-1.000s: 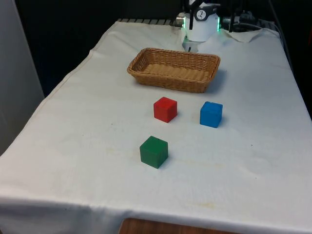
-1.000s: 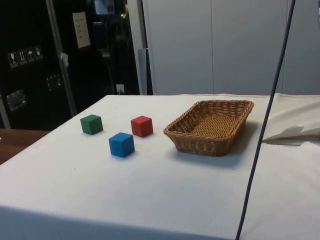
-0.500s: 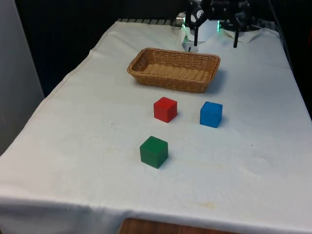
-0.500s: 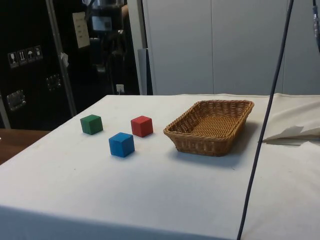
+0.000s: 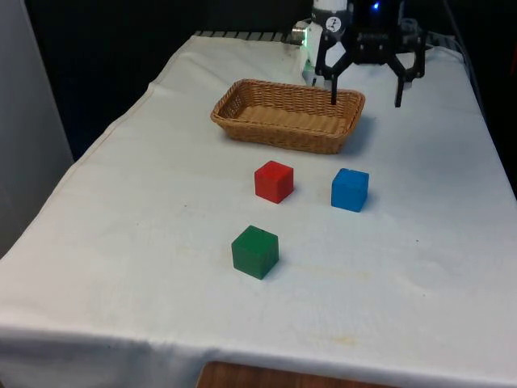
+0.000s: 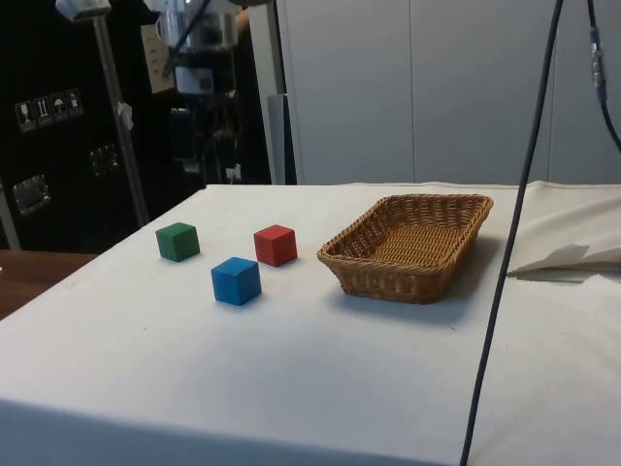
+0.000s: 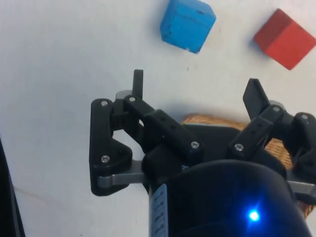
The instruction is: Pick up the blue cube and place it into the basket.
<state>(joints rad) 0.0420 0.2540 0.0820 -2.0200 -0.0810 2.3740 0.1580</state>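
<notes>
green cube: small green wooden-looking cube, nearest the table's front edge, flat on the white tablecloth, well apart from the gripper
red cube: small red cube, past the green one, just short of the basket; seen in the wrist view too
blue cube: small blue cube, on the cloth beside the red cube, toward the front view's right, a clear gap between them; nothing touching it. In the side view it sits closest to that camera, with red and green behind it
basket: shallow rectangular woven wicker basket, beyond the red and blue cubes, nothing inside it
gripper: black two-finger gripper, in the air high above the cloth on the blue cube's side of the basket, fingers pointing down, spread wide with nothing between them
gripper vs target: blue cube lies lower than the gripper, well apart from it; wrist view has the blue cube out past the fingertips
</notes>
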